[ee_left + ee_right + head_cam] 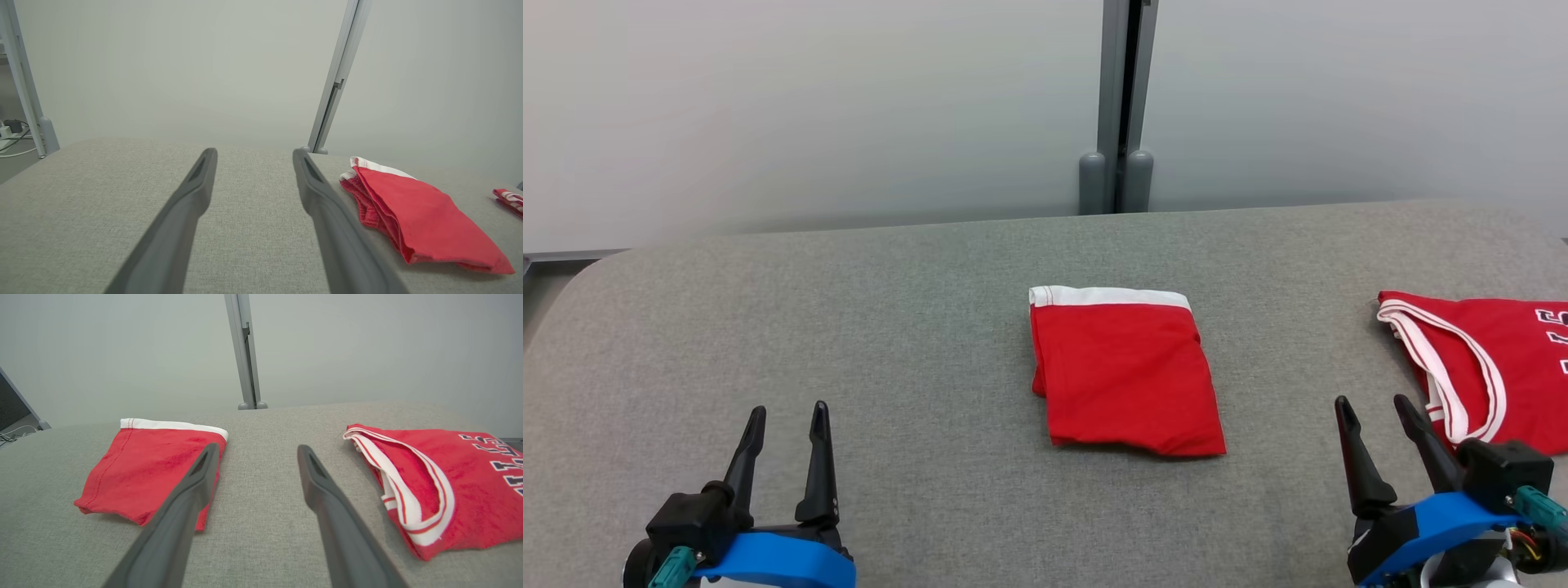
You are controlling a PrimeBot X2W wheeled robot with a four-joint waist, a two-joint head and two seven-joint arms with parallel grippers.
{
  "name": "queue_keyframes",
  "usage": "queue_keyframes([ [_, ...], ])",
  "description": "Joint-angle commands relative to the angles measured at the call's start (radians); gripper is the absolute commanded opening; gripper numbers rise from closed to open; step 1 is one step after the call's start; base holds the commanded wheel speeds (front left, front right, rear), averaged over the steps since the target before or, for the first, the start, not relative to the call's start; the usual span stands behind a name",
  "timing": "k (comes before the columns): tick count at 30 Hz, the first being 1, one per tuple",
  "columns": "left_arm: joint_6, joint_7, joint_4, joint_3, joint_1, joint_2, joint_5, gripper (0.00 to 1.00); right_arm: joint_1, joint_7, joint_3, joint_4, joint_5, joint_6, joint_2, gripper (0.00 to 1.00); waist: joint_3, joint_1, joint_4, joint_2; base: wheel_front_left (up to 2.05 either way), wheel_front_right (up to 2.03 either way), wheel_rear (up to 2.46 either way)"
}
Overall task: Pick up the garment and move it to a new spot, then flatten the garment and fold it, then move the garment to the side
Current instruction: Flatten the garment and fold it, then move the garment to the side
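Nearest me, at the lower left, my left fingers (815, 425), two long dark prongs on a blue mount, stand spread apart with nothing between them, above the grey woven-fabric worktop (890, 327). At the lower right, my right fingers (1347, 420) are spread the same way and grip nothing.

Just beyond my right fingers, at the worktop's right side, lies a red sleeveless jersey with white trim and dark lettering (1515, 367). It lies flat and is cut off by the picture's edge.

Farther in, near the middle of the worktop, rests the red cloth garment folded into a rough rectangle (1127, 376), with a white band along its far edge and stacked folds on its left side. It lies well apart from both pairs of fingers and clear of the jersey.

Farthest back, an upright grey metal post (1123, 106) rises behind the worktop against pale wall panels (809, 106).
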Motion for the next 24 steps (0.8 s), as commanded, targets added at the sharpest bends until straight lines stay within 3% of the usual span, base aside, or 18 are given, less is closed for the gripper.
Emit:
queue_keyframes([
  [1,0.002,-0.005,0.004,0.001,0.003,-0.001,0.007,1.0,0.015,0.006,-0.003,0.004,-0.003,0.0,0.003,1.0,-0.002,0.0001,-0.004,0.0,0.0,0.0,0.0],
  [18,-0.003,-0.005,0.015,-0.005,-0.004,-0.01,0.006,1.0,-0.008,0.034,0.012,0.007,0.016,0.0,0.017,1.0,0.004,0.0001,0.003,0.0,0.0,0.0,0.0],
  [24,-0.005,-0.005,-0.006,-0.003,-0.031,-0.009,0.006,1.0,-0.149,0.121,0.035,-0.001,0.082,0.0,0.018,1.0,0.065,0.0001,0.015,0.0,0.0,0.0,0.0],
])
